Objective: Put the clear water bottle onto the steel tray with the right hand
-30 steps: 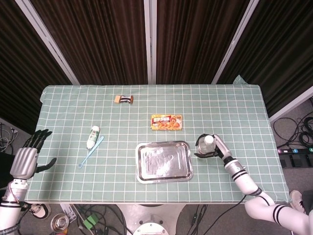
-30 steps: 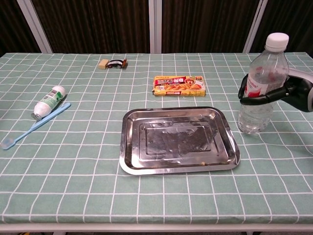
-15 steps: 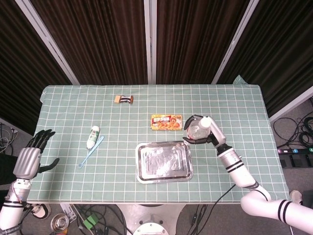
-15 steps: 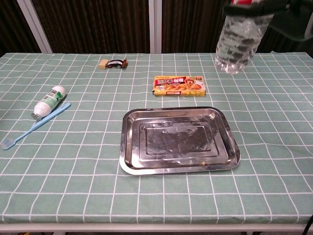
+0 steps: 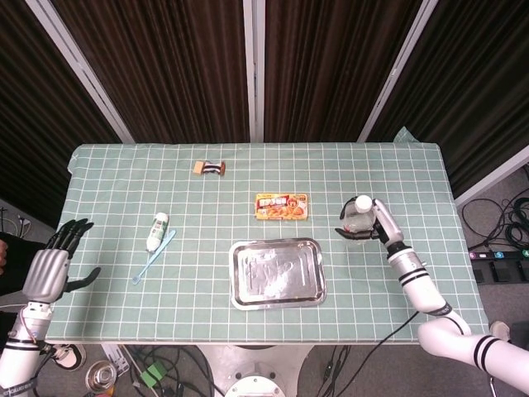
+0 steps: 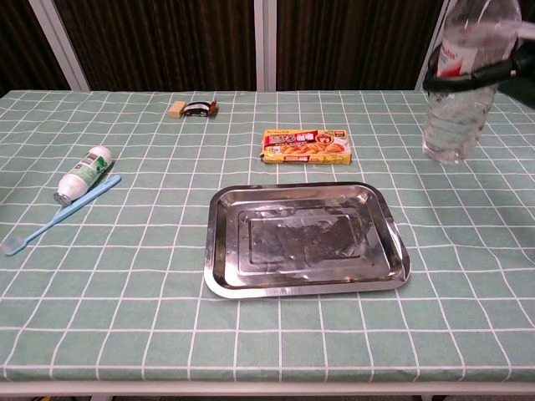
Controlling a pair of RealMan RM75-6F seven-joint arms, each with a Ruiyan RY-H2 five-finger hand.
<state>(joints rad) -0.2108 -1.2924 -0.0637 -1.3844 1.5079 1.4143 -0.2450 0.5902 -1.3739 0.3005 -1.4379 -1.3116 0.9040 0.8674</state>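
My right hand [image 5: 374, 225] grips the clear water bottle [image 5: 359, 217] and holds it upright in the air, to the right of the steel tray [image 5: 277, 273]. In the chest view the bottle [image 6: 462, 83] hangs at the upper right with dark fingers [image 6: 468, 77] wrapped round its middle, its cap cut off by the frame's top. The tray [image 6: 303, 240] lies bare at the table's middle front. My left hand [image 5: 47, 269] stays open off the table's left edge, holding nothing.
An orange snack box [image 5: 282, 206] lies just behind the tray. A small white bottle [image 5: 157, 231] and a blue toothbrush [image 5: 154, 256] lie at the left. A wrapped sweet [image 5: 209, 168] sits near the back edge.
The right hand lifted the bottle off the table, swung it left toward the tray's back corner, then carried it back right and lower. The left hand stayed put.
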